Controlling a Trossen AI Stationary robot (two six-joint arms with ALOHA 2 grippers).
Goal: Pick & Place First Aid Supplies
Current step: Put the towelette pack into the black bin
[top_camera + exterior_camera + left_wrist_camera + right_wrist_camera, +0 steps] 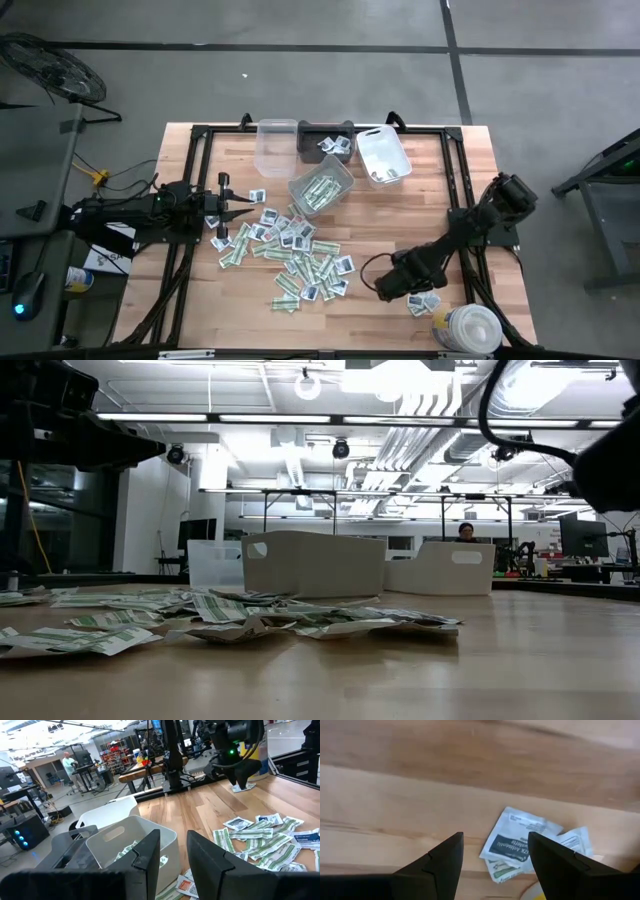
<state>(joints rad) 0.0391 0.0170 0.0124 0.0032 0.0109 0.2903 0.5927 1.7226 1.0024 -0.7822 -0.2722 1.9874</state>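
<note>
Right gripper [492, 865] open above white packets [517, 842], print partly readable; left gripper [172, 857] parted, empty, beside grey bin [125, 840].

The first aid supplies [290, 255] are seen as many small flat sealed packets, spread in a loose, overlapping heap across the middle of the surface [400, 220]. Narrow green-and-white strips are mixed with squarish white packets bearing dark or blue print. Most lie flat; some edges are curled up, as shown in the low view. More green-and-white strips [320, 190] are piled in the grey bin [345, 172] at the far edge of the heap. A few white packets [422, 301] lie apart at the near right, overlapping one another. Others [336, 146] are found in the dark bin [312, 130] at the far side.
</note>
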